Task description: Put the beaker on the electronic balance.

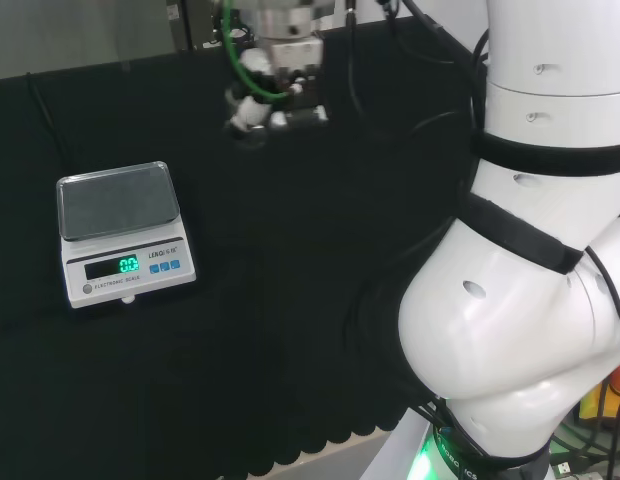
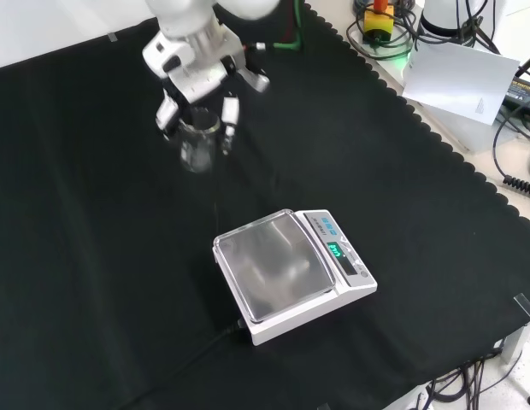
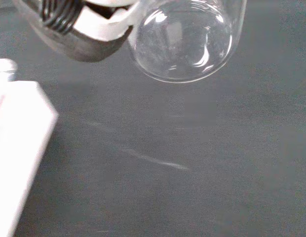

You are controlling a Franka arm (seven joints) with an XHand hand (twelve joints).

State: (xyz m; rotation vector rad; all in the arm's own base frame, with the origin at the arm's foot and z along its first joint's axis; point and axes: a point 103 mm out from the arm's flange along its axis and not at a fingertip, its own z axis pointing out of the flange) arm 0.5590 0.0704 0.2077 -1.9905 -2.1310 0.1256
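A black cloth with a scalloped edge (image 2: 436, 137) covers the bench. In the front view, at one to two o'clock beyond the cloth, lies a white table surface (image 2: 504, 128) with a tangle of black cables (image 2: 517, 162) and a white sheet of paper (image 2: 457, 77).

The head camera looks from behind and above the arm (image 1: 520, 300) over the tabletop (image 1: 290, 330). The front camera faces back, looking down from opposite. Both share the balance (image 1: 120, 232) and the hand (image 2: 197, 77). The wrist camera sits close above the cloth.
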